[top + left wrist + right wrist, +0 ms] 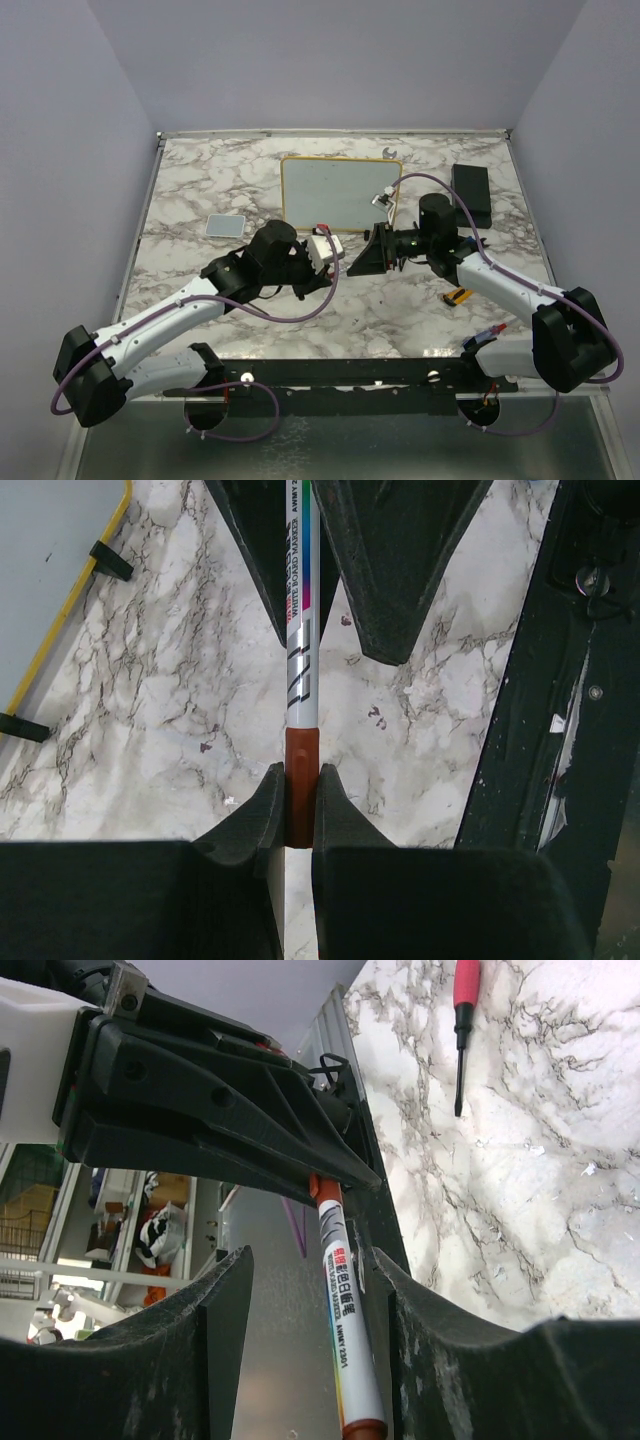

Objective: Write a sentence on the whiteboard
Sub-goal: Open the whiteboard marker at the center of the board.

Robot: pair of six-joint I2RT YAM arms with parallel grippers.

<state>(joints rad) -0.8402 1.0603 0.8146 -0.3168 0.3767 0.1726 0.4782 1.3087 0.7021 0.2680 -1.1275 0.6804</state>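
- Progress: the whiteboard [340, 190] lies on the desk [200, 200] at the far middle, just beyond both arms. Its face reads blank from above, so the sentence is judged not yet begun.
- Current step, as judged: preparing the marker [303, 630], which hangs over the desk between the two arms, short of the board.
- Left pincer [300, 815]: closed on the marker's red-brown cap [301, 765].
- Right pincer [308, 1260]: parted, its jaws straddling the barrel with a gap on one side. No clamp is shown.
- Remaining: free the tip, carry it to the board, write every word.
- Materials:
  - Board: smooth pale grey face in a rounded yellow frame, on small black feet.
  - Marker: slim white printed cylinder.
  - Pincer fingers: matte black, wedge-shaped.
  - Desk: grey-veined marble pattern.
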